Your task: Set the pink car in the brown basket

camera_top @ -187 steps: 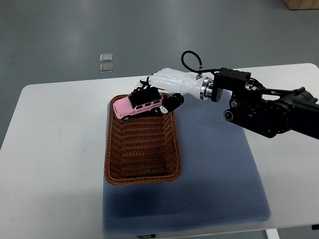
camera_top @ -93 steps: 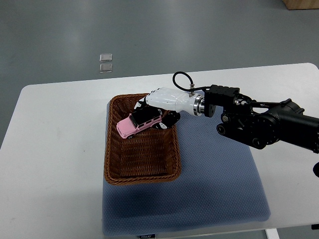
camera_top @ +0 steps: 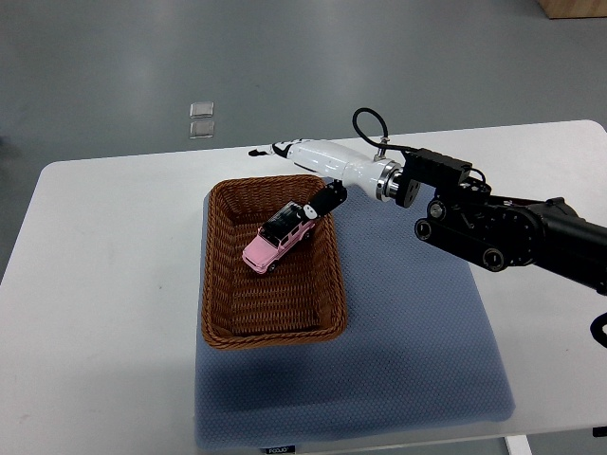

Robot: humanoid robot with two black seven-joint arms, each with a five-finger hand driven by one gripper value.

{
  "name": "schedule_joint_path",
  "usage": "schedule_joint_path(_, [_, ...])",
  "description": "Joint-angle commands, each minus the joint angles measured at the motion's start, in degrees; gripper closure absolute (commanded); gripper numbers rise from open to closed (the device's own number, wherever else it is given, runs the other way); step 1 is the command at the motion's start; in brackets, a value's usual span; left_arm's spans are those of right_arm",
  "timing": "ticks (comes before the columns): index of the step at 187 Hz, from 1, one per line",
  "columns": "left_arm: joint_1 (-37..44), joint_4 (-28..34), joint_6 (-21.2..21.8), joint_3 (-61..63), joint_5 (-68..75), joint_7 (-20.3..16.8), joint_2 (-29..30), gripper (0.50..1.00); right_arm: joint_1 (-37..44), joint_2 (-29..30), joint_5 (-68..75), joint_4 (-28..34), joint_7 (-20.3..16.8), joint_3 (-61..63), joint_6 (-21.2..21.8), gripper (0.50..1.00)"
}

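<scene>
Nearest me, a blue-grey textured mat (camera_top: 408,351) covers the front of the white rounded surface (camera_top: 104,313), and the front rim of the brown woven wicker basket (camera_top: 216,284) sits on the mat's left part. Inside that basket, a little beyond its middle, lies the small pink toy car with a black roof (camera_top: 276,243), angled with one end toward the far right corner; it looks to be resting on the basket floor, slightly tilted. Just beyond it, the right hand (camera_top: 308,175), white with dark fingertips, is spread and loose over the basket's far right corner; one dark fingertip (camera_top: 327,199) hangs near the car's far end, and I cannot tell whether it touches. Nothing is gripped. The black right arm (camera_top: 503,232) reaches in from the right.

As I judge it, the car is delivered; only pulling the hand clear remains.

Farther off, on the grey floor (camera_top: 114,57), lie two small clear squares (camera_top: 201,118).
</scene>
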Motion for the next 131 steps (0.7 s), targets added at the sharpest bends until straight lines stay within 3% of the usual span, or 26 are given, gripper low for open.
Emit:
schedule_joint_path(1, [-0.02,0.0,0.0,0.0,-0.01,0.0,0.0,0.5,-2.49,-1.68,6.72,-0.08,-0.21,5.43,0.25,0.589])
schedule_joint_path(34, [-0.02,0.0,0.0,-0.09,-0.01,0.0,0.0,0.5,-7.76,-4.32,23.32,-1.14,-3.37,13.69,-0.02,0.589])
schedule_joint_path(82, [-0.02,0.0,0.0,-0.09,-0.01,0.0,0.0,0.5,-11.54,-4.93,46.53,-6.67,-4.87,16.51,0.07,0.589])
schedule_joint_path(131, [-0.02,0.0,0.0,-0.09,-0.01,0.0,0.0,0.5,-12.77,-6.25,62.53,-7.55,-5.04,16.51,0.95,0.587])
